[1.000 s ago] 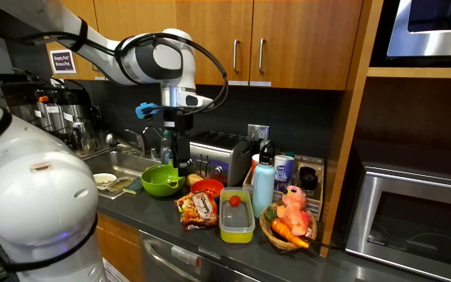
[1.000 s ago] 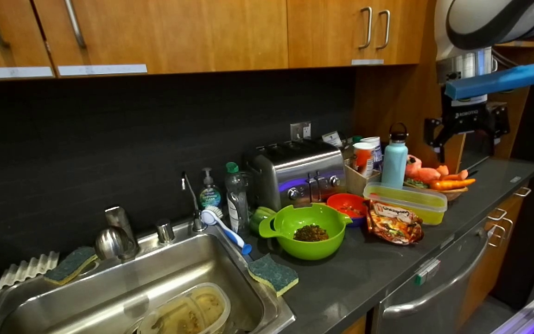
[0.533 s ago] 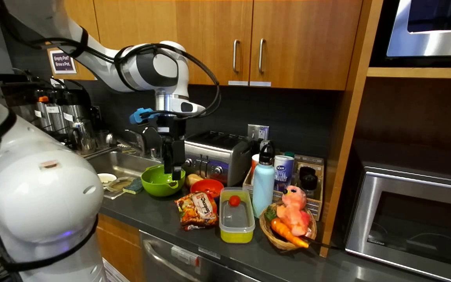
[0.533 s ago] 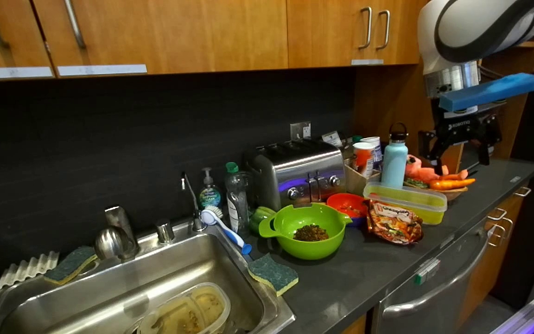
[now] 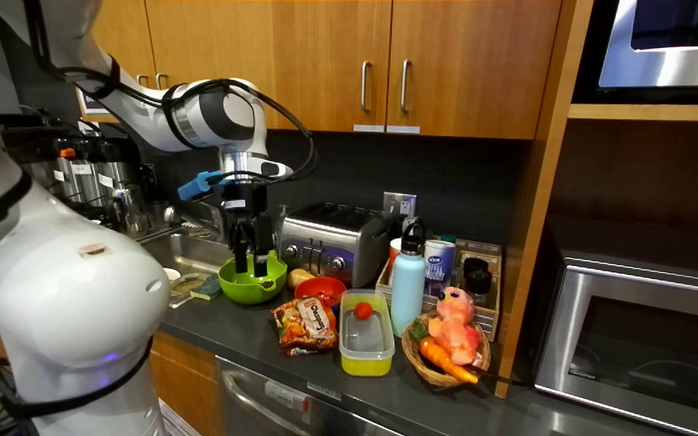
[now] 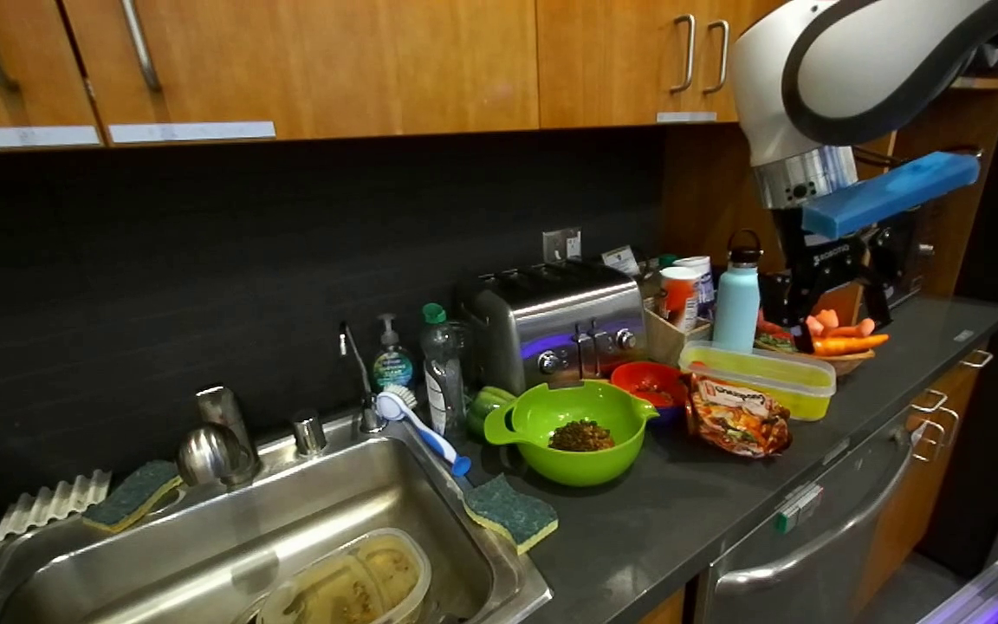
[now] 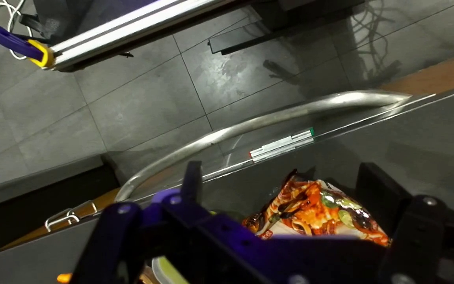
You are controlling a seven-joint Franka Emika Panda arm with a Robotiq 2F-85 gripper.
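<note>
In an exterior view, your jaws hang wide apart with nothing between them, over the tabletop and, from this angle, in front of the green bowl. The packet lies on the tabletop, just beside the clear tub that holds a tomato; the red bowl sits close behind. With neighbours that near, coming down off line could tip the tub, and the round tomato would probably roll.

In an exterior view again, your jaws overlap the carrot and show beside the tall bottle; you cannot tell the depth between them from here. Trusting this angle alone, you could swing into the bottle and topple it. The green bowl holds loose brown bits, so a sideways bump would likely spill them.

In the wrist view, the packet shows below and between your fingers, off centre toward the finger at the right of that view. Its wrapper is glossy and crinkled: if you close too high or off centre, it could slide out, or one finger could shove it along before the other meets it. The tabletop's front edge runs near the packet, with the metal handle just beyond, so a hard push that way could drop it to the floor.
</note>
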